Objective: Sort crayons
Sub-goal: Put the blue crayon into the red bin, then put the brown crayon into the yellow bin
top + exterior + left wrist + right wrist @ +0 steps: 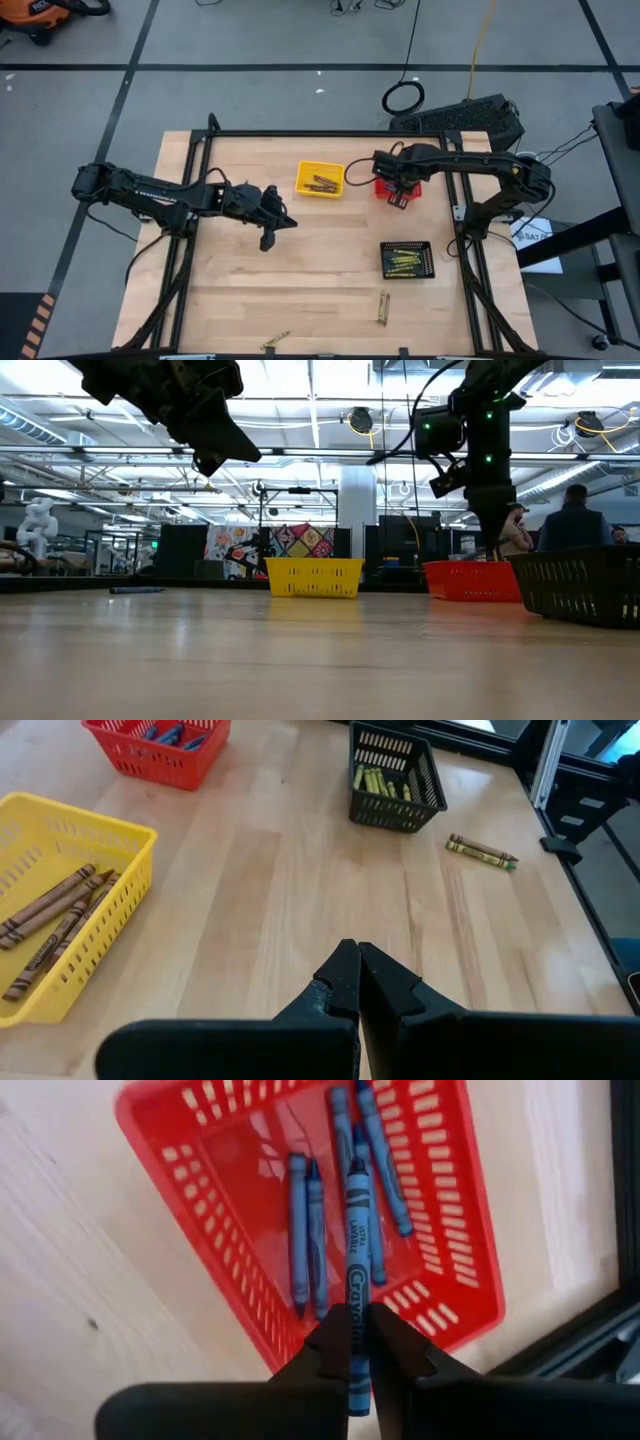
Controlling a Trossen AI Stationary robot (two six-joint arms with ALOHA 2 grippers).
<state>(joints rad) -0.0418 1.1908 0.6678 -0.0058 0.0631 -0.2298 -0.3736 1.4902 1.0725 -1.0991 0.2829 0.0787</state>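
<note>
My right gripper (357,1342) is over the red basket (200,1190) at the table's far right (386,187), shut on a blue crayon (358,1250). Several blue crayons (305,1230) lie in that basket. My left gripper (355,982) is shut and empty, raised above the table's middle left (268,240). Brown crayons (50,915) lie in the yellow basket (320,180). Olive crayons (378,785) lie in the black basket (407,260). Loose olive crayons lie on the table near the right front (383,307) and at the near edge (274,342). My right gripper pinches the blue crayon between its two fingers near one end (358,1315). The crayon lies along the fingers and sticks out past their tips over the red basket's inside. It is lifted clear of the crayons below.
The wooden table (300,280) has bare room in its middle and near left. A black frame rail (300,133) runs along the far edge. People stand in the room beyond the table (575,520).
</note>
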